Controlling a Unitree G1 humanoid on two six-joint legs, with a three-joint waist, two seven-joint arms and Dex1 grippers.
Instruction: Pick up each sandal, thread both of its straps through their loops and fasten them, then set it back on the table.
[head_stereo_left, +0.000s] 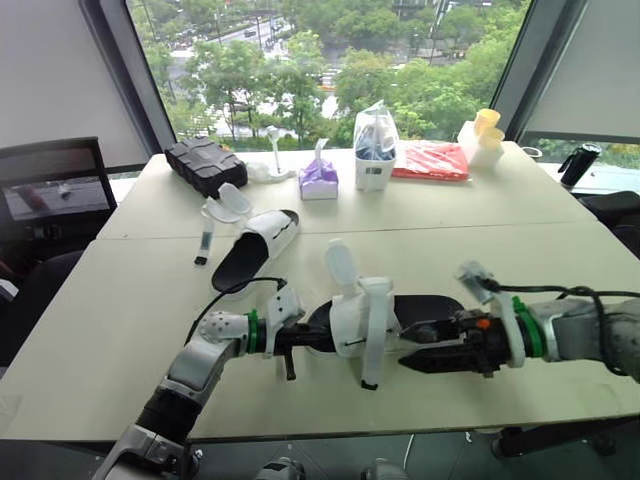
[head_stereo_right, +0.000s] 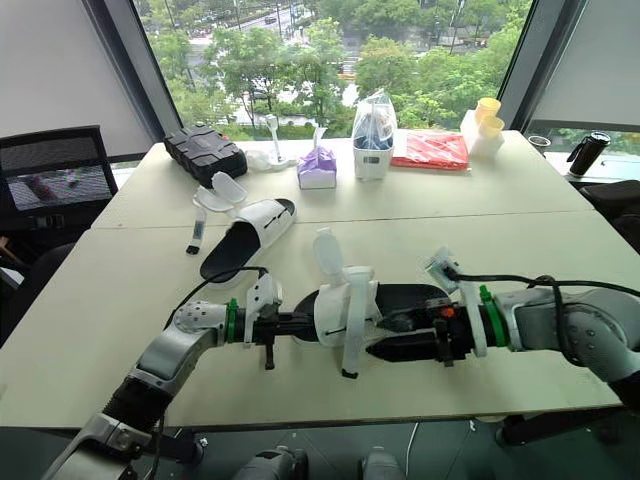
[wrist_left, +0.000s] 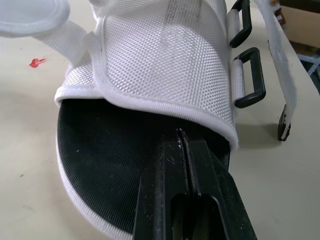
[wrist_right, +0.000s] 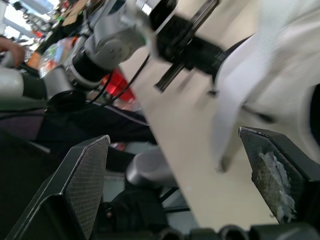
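Note:
The near sandal (head_stereo_left: 372, 305), black sole with a white mesh upper (wrist_left: 160, 55), lies at the table's front. Its two straps are loose: one sticks up (head_stereo_left: 340, 265), and the other (head_stereo_left: 372, 335) hangs over the side toward me. Two black loops (wrist_left: 247, 77) sit empty on the upper. My left gripper (head_stereo_left: 300, 340) is shut, its fingers (wrist_left: 200, 165) resting on the insole inside the toe opening. My right gripper (head_stereo_left: 415, 348) stands open beside the sandal's other end, the hanging strap (wrist_right: 235, 100) ahead of its fingers (wrist_right: 85, 175). The second sandal (head_stereo_left: 255, 250) lies farther back left, its straps (head_stereo_left: 225, 205) undone.
Along the far side of the table (head_stereo_left: 120, 330) stand a black case (head_stereo_left: 205, 163), a purple tissue box (head_stereo_left: 318, 180), a bagged container (head_stereo_left: 375, 150), a red packet (head_stereo_left: 430, 160) and stacked cups (head_stereo_left: 483, 135). A black flask (head_stereo_left: 580, 163) stands off to the right, and a chair (head_stereo_left: 50, 190) on the left.

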